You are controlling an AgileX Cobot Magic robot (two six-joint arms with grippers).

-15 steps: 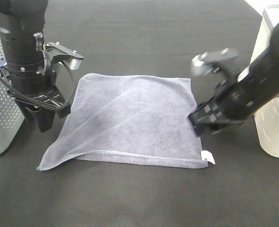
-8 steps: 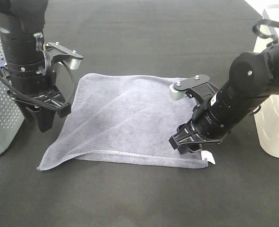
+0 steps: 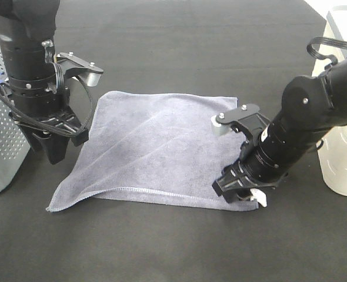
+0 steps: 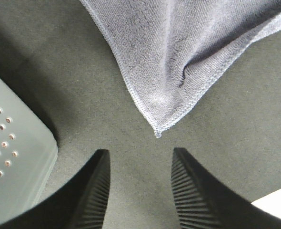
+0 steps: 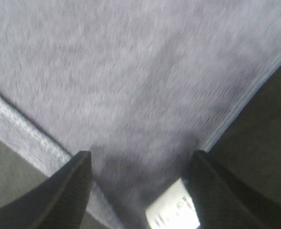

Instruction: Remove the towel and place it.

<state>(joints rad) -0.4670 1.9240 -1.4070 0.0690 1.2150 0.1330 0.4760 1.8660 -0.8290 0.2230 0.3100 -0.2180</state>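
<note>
Shows towel (image 3: 156,147) spread flat on dark desk (image 3: 179,47), between both arms, gripped by nothing. Has right jaws parted fairly wide, low over the tagged near corner, white tag (image 5: 174,217) between them, likely set for a corner pinch. Has left jaws parted narrower, empty, just short of the other near corner, probably to share the lift.

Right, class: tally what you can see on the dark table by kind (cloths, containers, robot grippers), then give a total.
Cloths: 1, the towel
Containers: 2, the grey basket with holes and the white container
Grippers: 2, the left gripper and the right gripper, both open
Total: 5
</note>
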